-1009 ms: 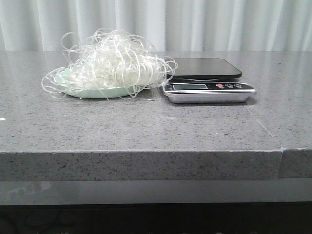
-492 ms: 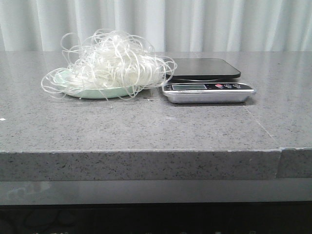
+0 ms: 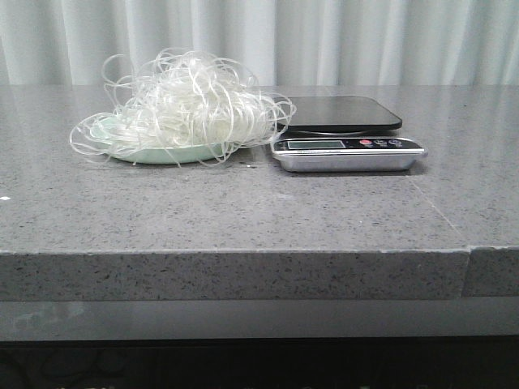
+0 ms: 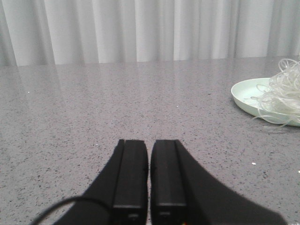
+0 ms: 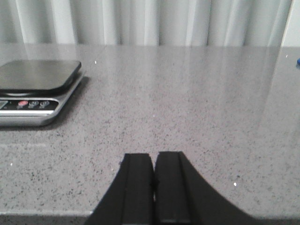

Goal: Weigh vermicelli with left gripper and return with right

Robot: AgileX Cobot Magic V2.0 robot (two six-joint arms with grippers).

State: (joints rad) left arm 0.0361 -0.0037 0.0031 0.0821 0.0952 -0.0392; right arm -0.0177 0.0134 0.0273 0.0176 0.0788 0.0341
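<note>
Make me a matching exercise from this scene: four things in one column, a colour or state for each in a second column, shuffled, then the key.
1. vermicelli
2. plate
3. scale platform
4. left gripper

A. pale mint green
B. fingers shut, holding nothing
C. dark, with nothing on it
D. translucent white tangle

Pairs: 1-D, 2-A, 3-C, 4-B

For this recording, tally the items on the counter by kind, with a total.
Vermicelli tangle: 1
Mint-green plate: 1
Kitchen scale: 1
Total: 3
</note>
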